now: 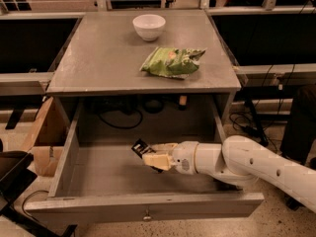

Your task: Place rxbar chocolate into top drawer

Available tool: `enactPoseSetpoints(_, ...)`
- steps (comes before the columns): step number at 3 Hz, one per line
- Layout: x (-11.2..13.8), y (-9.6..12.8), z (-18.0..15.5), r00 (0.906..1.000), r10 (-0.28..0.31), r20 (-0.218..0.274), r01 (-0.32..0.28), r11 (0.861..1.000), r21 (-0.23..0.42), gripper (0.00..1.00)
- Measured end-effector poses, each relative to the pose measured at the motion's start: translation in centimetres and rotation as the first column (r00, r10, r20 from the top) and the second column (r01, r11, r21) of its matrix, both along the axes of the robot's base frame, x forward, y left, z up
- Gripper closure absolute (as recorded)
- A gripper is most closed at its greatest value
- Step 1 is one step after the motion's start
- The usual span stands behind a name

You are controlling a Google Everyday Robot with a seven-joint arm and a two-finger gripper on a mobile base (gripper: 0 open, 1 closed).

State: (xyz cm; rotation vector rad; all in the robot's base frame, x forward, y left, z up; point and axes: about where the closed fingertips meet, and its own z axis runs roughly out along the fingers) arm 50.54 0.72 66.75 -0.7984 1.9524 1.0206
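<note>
Here, in the single camera view, the gripper (154, 155) sits low inside the open top drawer (98, 174), near the middle of its floor, with the white arm reaching in from the right. Its pale fingers (157, 161) are opening around the rxbar chocolate (142, 146). The black wrapper pokes out up and to the left of them, tilted rather than flat. Whether the bar's lower edge touches the drawer bottom I cannot tell; it looks just above it.

Up on the table (98, 58) a white bowl (149, 26) stands toward the back and a green snack bag (173, 62) lies nearer the front edge, both well apart from the arm. Cables (118, 118) hang in the shadow behind the drawer.

The step in hand looks like the release. To do it well, the bar should be let go low, over bare grey floor and away from the side walls, so it drops flat instead of tipping or bouncing. The fingers should open fully before the arm lifts, so the wrapper does not cling and ride back up. The withdrawal should then go up and back toward the right, clear of the drawer's front rim and the table's overhanging edge.
</note>
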Motion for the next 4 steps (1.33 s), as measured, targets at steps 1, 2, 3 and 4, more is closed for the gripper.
enactPoseSetpoints(1, 0.0, 0.0, 0.0, 1.0, 0.0, 0.0, 0.0, 1.0, 0.0, 0.5)
enactPoseSetpoints(2, 0.0, 0.0, 0.0, 1.0, 0.0, 0.0, 0.0, 1.0, 0.0, 0.27)
enactPoseSetpoints(3, 0.0, 0.0, 0.0, 1.0, 0.0, 0.0, 0.0, 1.0, 0.0, 0.04)
enactPoseSetpoints(4, 0.4, -0.7, 1.0, 0.9999, 0.009, 0.006, -0.009, 1.0, 0.004, 0.0)
